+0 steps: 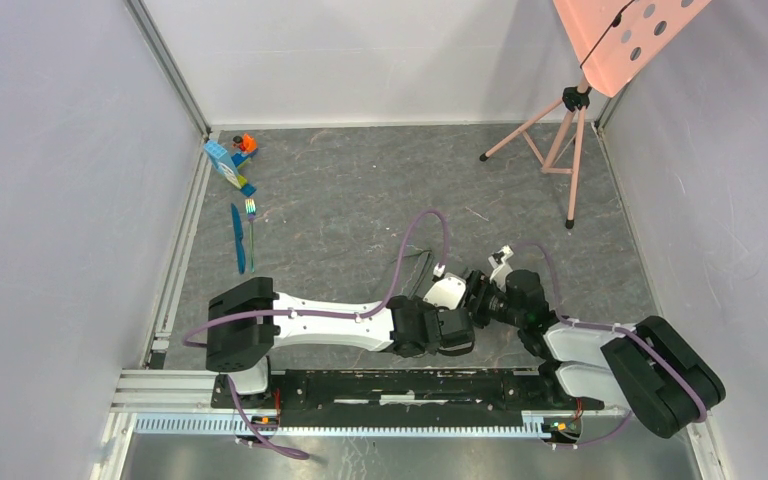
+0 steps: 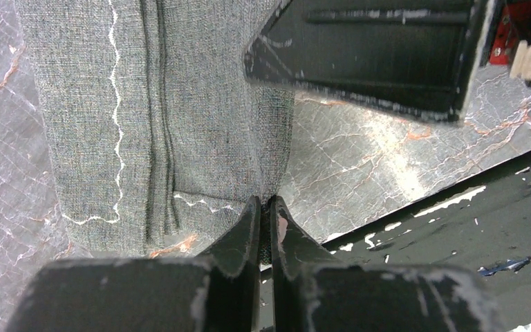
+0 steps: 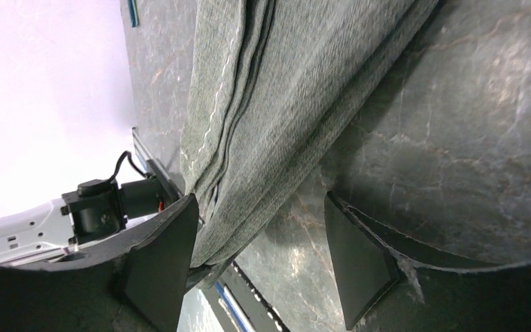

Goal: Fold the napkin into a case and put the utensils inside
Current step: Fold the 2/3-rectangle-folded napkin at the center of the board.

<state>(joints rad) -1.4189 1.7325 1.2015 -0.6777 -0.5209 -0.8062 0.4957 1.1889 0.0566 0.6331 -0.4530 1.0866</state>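
The napkin (image 2: 180,104) lies on the table as a folded, layered grey strip with a pale stitched line. My left gripper (image 2: 267,205) is shut on its near right corner. In the right wrist view the napkin (image 3: 283,90) runs between the fingers of my right gripper (image 3: 257,200), which is open, the cloth's end resting against the left finger (image 3: 169,249). From above, the two grippers, left (image 1: 457,322) and right (image 1: 460,293), meet just beyond the rail and hide most of the cloth. The blue knife (image 1: 238,238) and the fork (image 1: 251,222) lie side by side at the far left.
Blue and orange toy blocks (image 1: 232,160) stand beyond the utensils near the back left corner. A pink tripod (image 1: 560,150) with a perforated board stands at the back right. The black mounting rail (image 1: 410,385) runs along the near edge. Walls close in on the left, right and back.
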